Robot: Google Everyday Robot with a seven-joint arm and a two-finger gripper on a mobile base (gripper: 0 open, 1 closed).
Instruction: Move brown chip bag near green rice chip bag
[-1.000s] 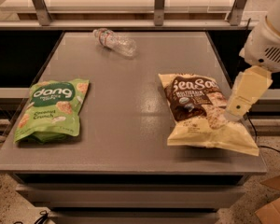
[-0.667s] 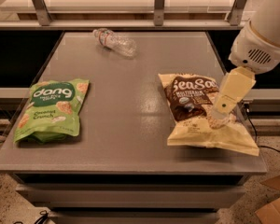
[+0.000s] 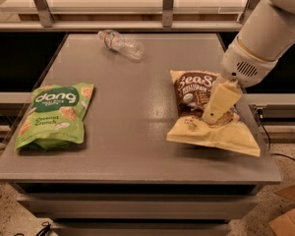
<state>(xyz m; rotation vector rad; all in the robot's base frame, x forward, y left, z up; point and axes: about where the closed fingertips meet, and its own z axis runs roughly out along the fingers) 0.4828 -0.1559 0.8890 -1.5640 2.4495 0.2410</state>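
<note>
The arm (image 3: 278, 18) enters from the upper right corner and slopes down to the left. Its bulky white wrist housing (image 3: 246, 65), with a vent grille on its face, sits up and to the right of the gripper (image 3: 210, 117). The gripper is cream-coloured and tilted, pointing down and left, with its tip low over the brown chip bag (image 3: 214, 136). They are touching.
</note>
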